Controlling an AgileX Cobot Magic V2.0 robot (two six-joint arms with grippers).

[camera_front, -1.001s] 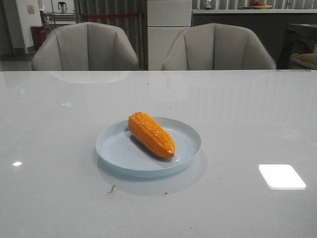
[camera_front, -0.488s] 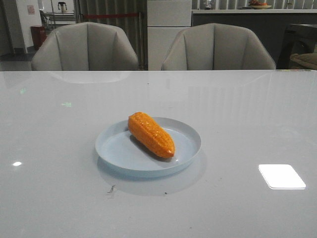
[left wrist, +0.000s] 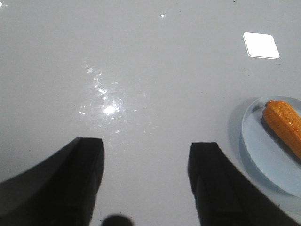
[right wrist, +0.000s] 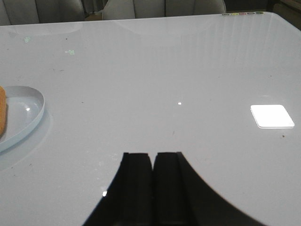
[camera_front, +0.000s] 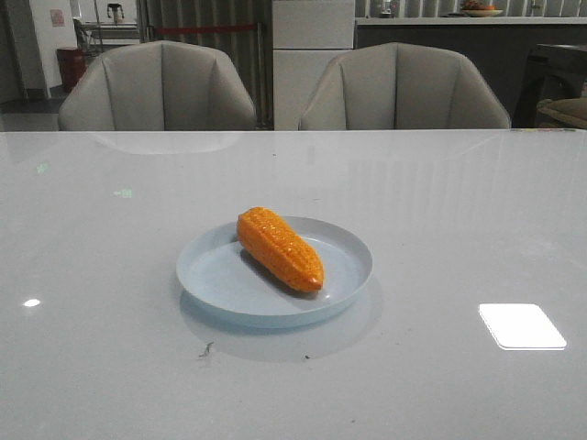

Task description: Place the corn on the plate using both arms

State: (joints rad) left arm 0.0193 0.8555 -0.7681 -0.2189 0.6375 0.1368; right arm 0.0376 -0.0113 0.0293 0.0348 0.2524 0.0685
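The left gripper [left wrist: 146,174] hangs above bare table [camera_front: 110,367], jaws wide apart, holding and touching nothing. In its wrist view the plate [left wrist: 263,160] lies off to one side, well apart from the fingers [left wrist: 211,183]. In the front view the plate sits at mid-table, with the corn [camera_front: 279,247] lying across it: thick end on the far-left rim, tapered tip toward the near right, inside the rim. Neither arm shows in the front view. The right gripper [right wrist: 153,162] is also over bare table, jaws nearly closed with a small gap and nothing between them; the plate edge shows well apart from it.

Judgement: the placing step appears complete, since the corn rests on the plate and both grippers stand clear. The next move calls only for keeping both arms away from the plate; no further grasp appears needed
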